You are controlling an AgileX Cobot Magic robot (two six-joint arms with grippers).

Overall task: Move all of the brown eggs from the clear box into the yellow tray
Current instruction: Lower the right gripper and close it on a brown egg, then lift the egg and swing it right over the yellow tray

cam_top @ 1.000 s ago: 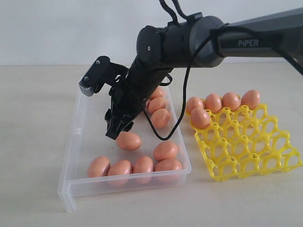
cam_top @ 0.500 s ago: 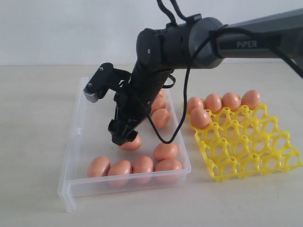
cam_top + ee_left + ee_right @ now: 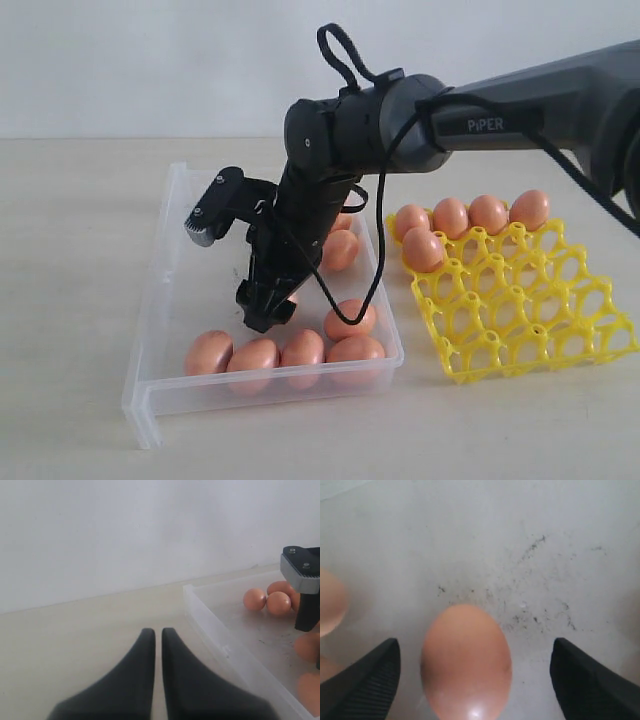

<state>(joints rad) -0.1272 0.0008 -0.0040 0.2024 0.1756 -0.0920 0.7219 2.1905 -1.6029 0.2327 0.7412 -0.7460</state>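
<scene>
1. Ext. view: your right gripper point(image 3: 238, 265) reached across into the clear box point(image 3: 150, 330). Its jaws were spread wide, low over the box floor, w/ nothing gripped. The egg it aimed at was mostly hidden behind the lower finger. Four brown eggs point(image 3: 255, 354) lay in a row along the box's near wall, w/ one just behind them and at least two further back, partly behind the arm. The yellow tray point(image 3: 520, 310) sat just right of the box on the table point(image 3: 70, 250). It held five eggs: four across the back row and one in the next row. The other cups were empty.
2. Left wrist view: your left gripper point(image 3: 157, 640) was closed, fingers together, holding nothing. It hung over bare table beside the box wall, approx. parked.
3. Right wrist view: one egg point(image 3: 466, 662) lay on the scuff marks point(image 3: 540, 575) of the box floor, between the two fingers point(image 3: 365, 682). There was a gap on each side and no contact.
4. Step, as I judged it: pre-grasp on the next egg, w/ the task under half done. The next move called for you to close gently and evenly on the egg's sides, then lift clear of the box wall. After that, carry it to an empty cup and lower it in before letting go.
</scene>
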